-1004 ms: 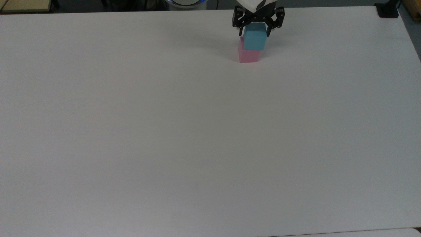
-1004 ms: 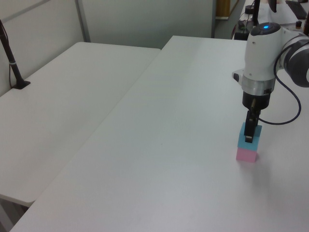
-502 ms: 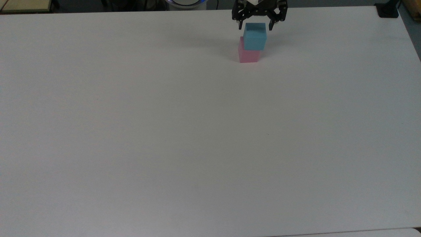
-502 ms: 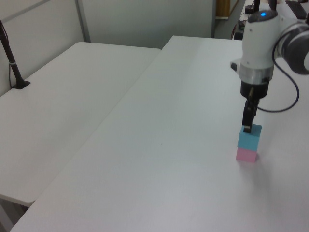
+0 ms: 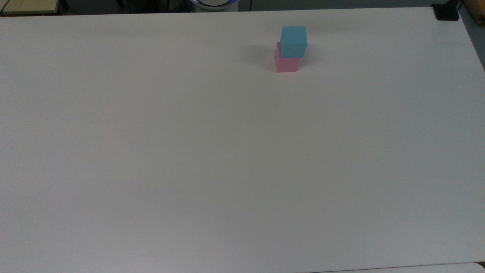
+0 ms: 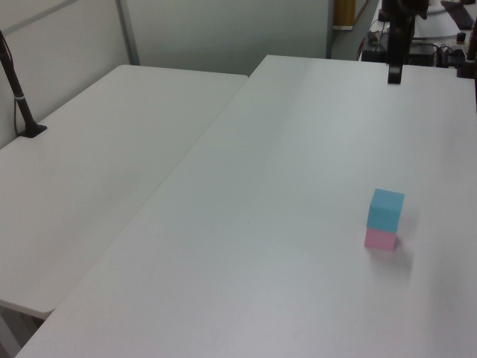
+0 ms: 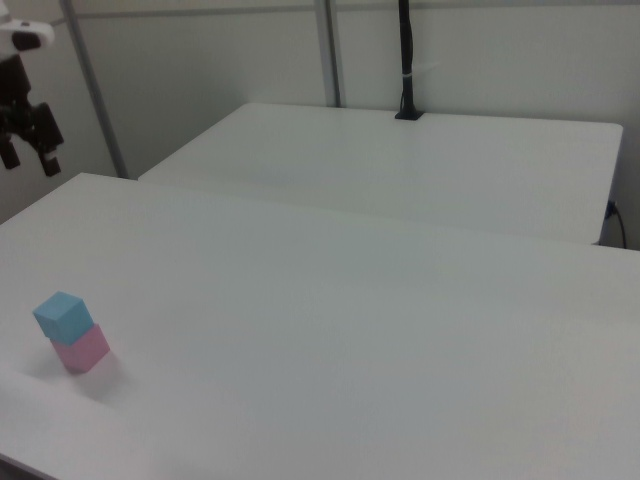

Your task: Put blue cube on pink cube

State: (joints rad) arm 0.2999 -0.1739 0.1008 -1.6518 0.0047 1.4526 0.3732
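The blue cube rests on top of the pink cube near the far edge of the white table, shifted a little toward the top view's right. The same stack appears in the left view as blue cube over pink cube, and in the right view as blue cube over pink cube. My gripper hangs high above the stack, open and holding nothing. In the left view the gripper is seen edge-on, far above the cubes.
A second white table adjoins this one. A black post is clamped to its far edge, and a black clamp sits at the top view's upper right corner. Equipment stands behind the table.
My gripper has risen well above the blue cube and left the top view. The blue cube stays on the pink cube, unmoved.
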